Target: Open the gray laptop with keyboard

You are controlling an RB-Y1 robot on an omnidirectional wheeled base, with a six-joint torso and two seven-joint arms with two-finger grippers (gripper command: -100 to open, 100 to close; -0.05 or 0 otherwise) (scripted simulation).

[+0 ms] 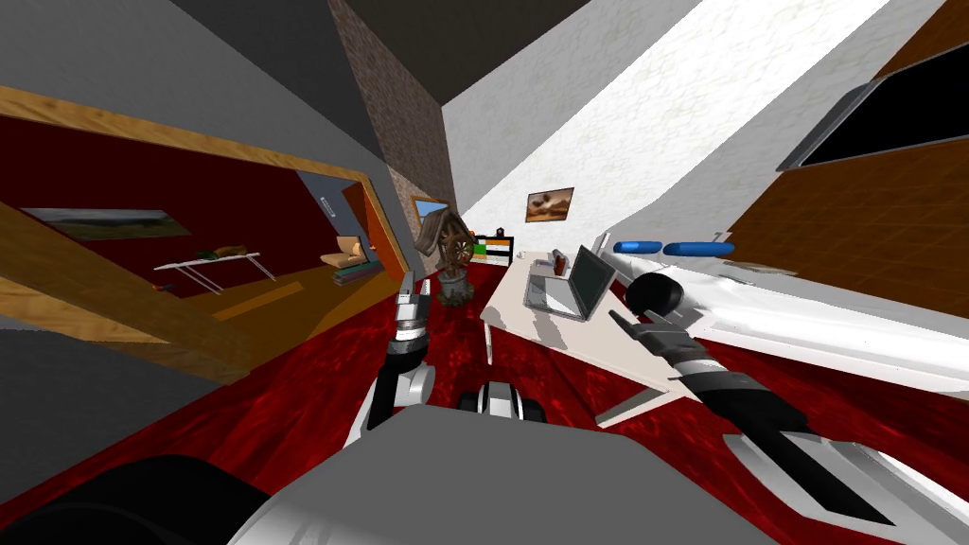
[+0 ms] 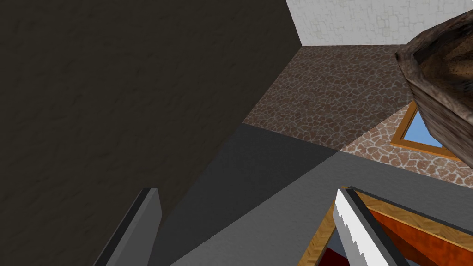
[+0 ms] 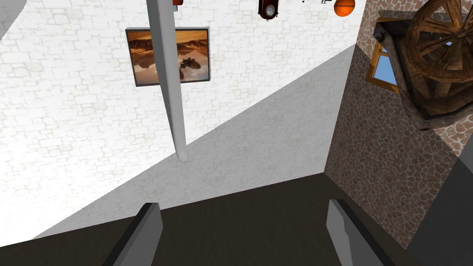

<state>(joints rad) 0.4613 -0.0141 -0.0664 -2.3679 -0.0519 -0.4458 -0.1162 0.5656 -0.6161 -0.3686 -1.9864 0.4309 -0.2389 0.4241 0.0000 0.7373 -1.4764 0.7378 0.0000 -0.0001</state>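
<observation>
**Inspector:** Location of the gray laptop (image 1: 568, 282)?

**Recorder:** It sits on the white table (image 1: 530, 326), toward the table's near end. The lid is raised, with the dark screen standing steeply above the base.

**Inspector:** Right gripper (image 1: 620, 317) relative to the laptop?

**Recorder:** Near the laptop's screen edge, on the side closest to the robot, and over the table. The head view shows a small gap between fingertips and lid; whether they touch cannot be confirmed. The laptop lies just ahead of the fingertips and to their left.

**Inspector:** Condition of that gripper?

**Recorder:** Its fingers (image 3: 143, 231) stand spread, about a third of the wrist view's width apart. Nothing is between them.

**Inspector:** Left gripper (image 1: 408, 284)?

**Recorder:** Well apart from the laptop, off the table's left side and above the red floor (image 1: 312, 397), pointing upward. Its fingers (image 2: 138, 226) are likewise spread and hold nothing.

**Inspector:** Other items by the laptop?

**Recorder:** A wooden waterwheel model (image 1: 449, 251) stands on the floor, left of the laptop and beyond the left gripper.
</observation>
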